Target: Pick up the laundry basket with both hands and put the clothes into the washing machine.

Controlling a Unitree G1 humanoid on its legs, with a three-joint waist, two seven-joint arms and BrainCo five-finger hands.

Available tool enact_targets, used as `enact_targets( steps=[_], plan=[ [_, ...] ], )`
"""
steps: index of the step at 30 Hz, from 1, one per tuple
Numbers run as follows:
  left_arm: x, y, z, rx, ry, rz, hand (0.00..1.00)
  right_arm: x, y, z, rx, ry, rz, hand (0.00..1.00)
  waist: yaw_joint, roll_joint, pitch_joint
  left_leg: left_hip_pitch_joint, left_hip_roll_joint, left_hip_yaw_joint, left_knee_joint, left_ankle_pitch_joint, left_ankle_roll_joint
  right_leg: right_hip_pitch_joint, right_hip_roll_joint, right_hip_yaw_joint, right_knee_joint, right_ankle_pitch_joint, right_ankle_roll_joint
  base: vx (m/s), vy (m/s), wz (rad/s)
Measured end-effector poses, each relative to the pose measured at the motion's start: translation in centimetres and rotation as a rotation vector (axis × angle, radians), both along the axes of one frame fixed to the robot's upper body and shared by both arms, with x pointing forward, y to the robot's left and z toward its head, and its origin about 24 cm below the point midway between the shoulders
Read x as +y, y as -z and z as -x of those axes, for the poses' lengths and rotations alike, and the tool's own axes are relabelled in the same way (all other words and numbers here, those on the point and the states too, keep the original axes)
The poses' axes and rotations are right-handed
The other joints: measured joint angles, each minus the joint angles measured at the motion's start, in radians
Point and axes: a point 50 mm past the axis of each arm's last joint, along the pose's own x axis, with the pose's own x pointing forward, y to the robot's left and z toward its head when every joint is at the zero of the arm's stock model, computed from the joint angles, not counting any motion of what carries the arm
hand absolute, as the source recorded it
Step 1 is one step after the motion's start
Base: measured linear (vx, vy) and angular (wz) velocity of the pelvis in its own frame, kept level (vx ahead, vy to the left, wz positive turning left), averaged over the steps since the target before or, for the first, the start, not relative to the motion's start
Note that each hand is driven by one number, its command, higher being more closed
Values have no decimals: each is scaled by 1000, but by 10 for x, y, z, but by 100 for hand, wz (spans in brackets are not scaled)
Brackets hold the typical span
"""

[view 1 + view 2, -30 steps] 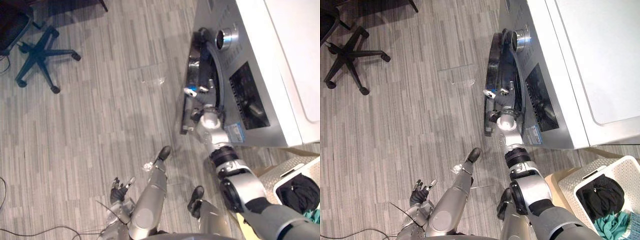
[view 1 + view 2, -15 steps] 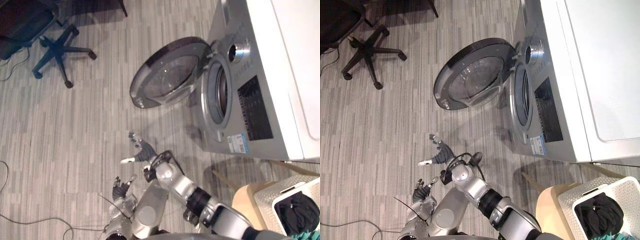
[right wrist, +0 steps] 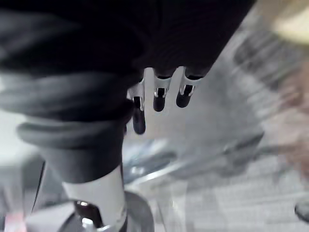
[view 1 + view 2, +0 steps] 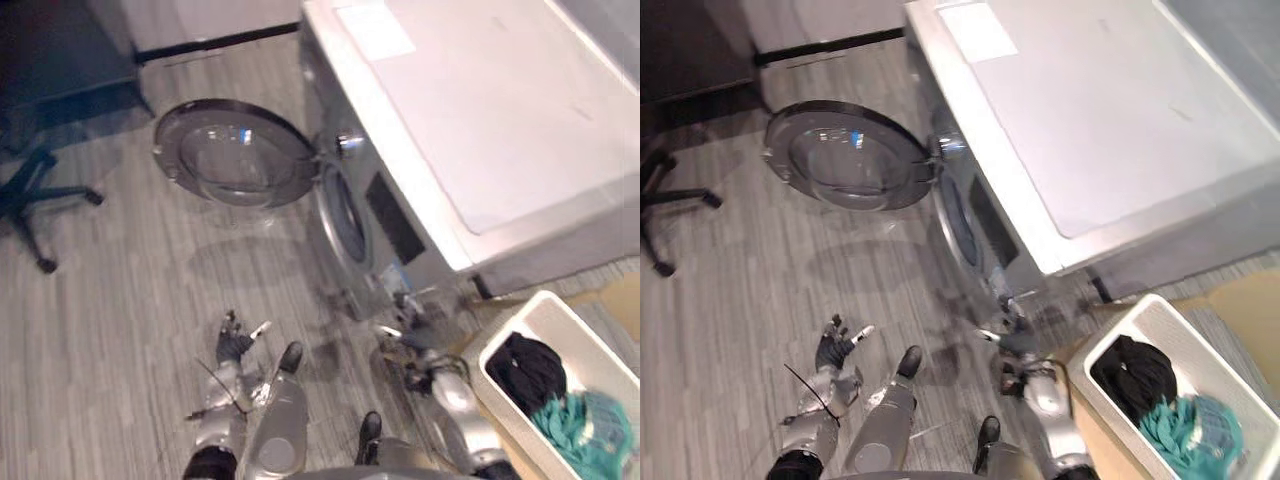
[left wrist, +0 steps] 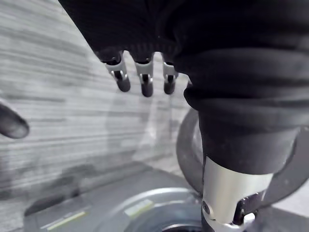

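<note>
Down at the lower right of my head-camera feed sits the white laundry basket (image 4: pixel 1115 330), on a tan surface (image 4: pixel 1230 300) that shows beside and below it. Inside it I can see a black garment (image 4: pixel 1132 375) bunched at the near end and a teal garment (image 4: pixel 1190 425) piled next to it. Neither hand is touching the basket.

Just past it stands the silver washing machine (image 4: pixel 470 150), its flat top pale and bare. Its round door (image 4: pixel 235 155) is swung wide open to the left, out over the grey plank floor (image 4: pixel 130 300), leaving the drum opening (image 4: pixel 345 210) uncovered on the front panel.

My right hand (image 4: pixel 405 330) hangs low in front of the machine, between its front panel and the near corner of the basket, close to both but apart from them. Its wrist feed shows the fingers (image 3: pixel 161 99) straight and spread over the floor, with nothing in them.

My left hand (image 4: pixel 835 345) is low on the left, well apart from the basket, out over bare floor. Its fingers (image 5: pixel 145 82) are loose and extended, thumb held wide, and it is empty as well.

Off at the far left edge I see the base of a dark office chair (image 4: pixel 30 205).
</note>
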Motion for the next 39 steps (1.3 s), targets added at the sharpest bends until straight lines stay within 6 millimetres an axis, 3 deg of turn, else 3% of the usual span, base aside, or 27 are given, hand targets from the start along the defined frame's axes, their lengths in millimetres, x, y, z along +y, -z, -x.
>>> enact_targets(
  steps=[4,6,8,11,14,19,31,36,39],
  plan=[
    [44,-39,-27,-108,-68,-109,0,-24,10,21,57,105,7,0,-45,-6,-4,-9,38,56,-7,0,0,-31,31,66,-32,42,-5,-32,-22,-64],
    [71,-68,-42,-176,-111,-178,0,-29,15,31,87,124,0,0,-51,-8,-3,-17,53,72,-6,0,0,-47,44,96,-38,60,-4,-3,-19,-46],
    [102,-112,-56,-278,-182,-267,0,-30,19,40,110,135,-27,0,-61,-12,-1,-42,70,88,11,0,0,-67,57,118,-54,84,-6,-30,-14,-33],
    [133,-151,-60,-354,-261,-339,0,-27,20,40,103,172,-80,0,-74,-24,6,-70,91,95,43,-9,-11,-71,75,138,-93,119,-4,-32,4,-26],
    [158,-169,-55,-368,-348,-344,0,-21,21,39,99,191,-131,0,-72,-47,19,-105,118,105,83,-31,-25,-92,94,161,-115,140,1,-64,9,-34],
    [171,-157,-48,-290,-404,-300,0,-18,21,39,96,202,-169,0,-68,-63,33,-148,133,93,145,-57,-26,-99,106,171,-125,152,10,-13,2,-7],
    [183,-155,-35,-288,-477,-286,0,-15,22,39,96,194,-176,0,-47,-63,72,-172,134,69,172,-66,-26,-97,112,153,-125,155,5,39,-13,3],
    [187,-140,-20,-251,-510,-270,0,-14,19,37,84,188,-179,0,-46,-51,80,-134,129,72,179,-78,-22,-79,108,151,-78,120,5,12,-5,4],
    [176,-120,-3,-266,-517,-228,0,-14,12,34,51,183,-178,0,-46,-41,84,-71,110,86,161,-88,-14,-49,90,153,-34,81,7,-4,-10,10]
  ],
)
